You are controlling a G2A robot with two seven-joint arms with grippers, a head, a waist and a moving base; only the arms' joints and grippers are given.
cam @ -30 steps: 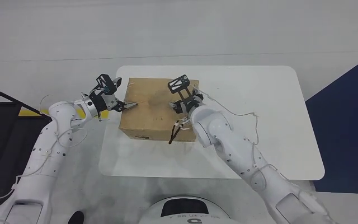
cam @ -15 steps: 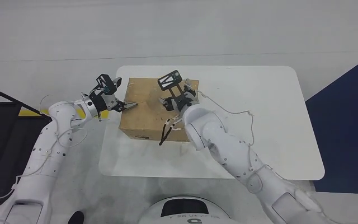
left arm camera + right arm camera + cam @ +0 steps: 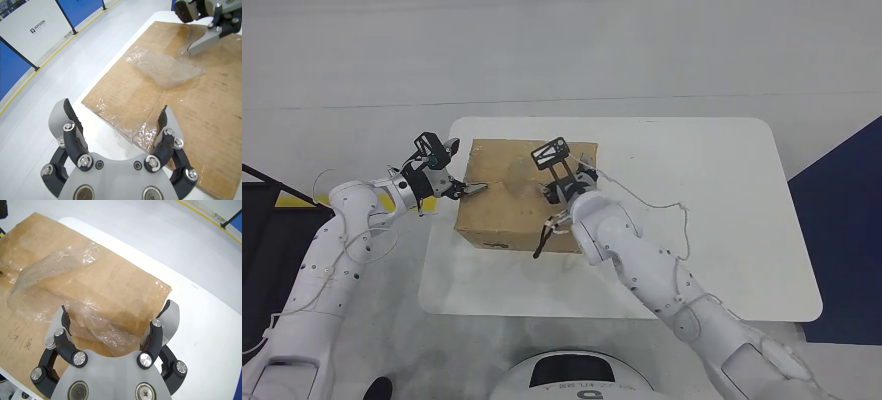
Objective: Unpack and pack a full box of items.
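A closed cardboard box [image 3: 504, 215] sits on the left half of the white table [image 3: 712, 200]. A strip of clear tape [image 3: 160, 70] is peeled up from the seam on its lid and stands crumpled above the cardboard. My right gripper [image 3: 117, 313] hovers over the lid's far right part, open, with the loose tape [image 3: 47, 275] trailing between its fingers. One of its fingertips [image 3: 199, 44] rests at the tape's end. My left gripper [image 3: 117, 117] is open at the box's left edge [image 3: 470, 188], over the taped seam end.
The right half of the table is bare. More clear tape [image 3: 140, 136] wraps over the box edge under my left gripper. Blue panels on stands [image 3: 11, 66] line the floor well away from the table.
My right arm swung left over the lid, then eased back slightly to the right. The left arm has kept still.
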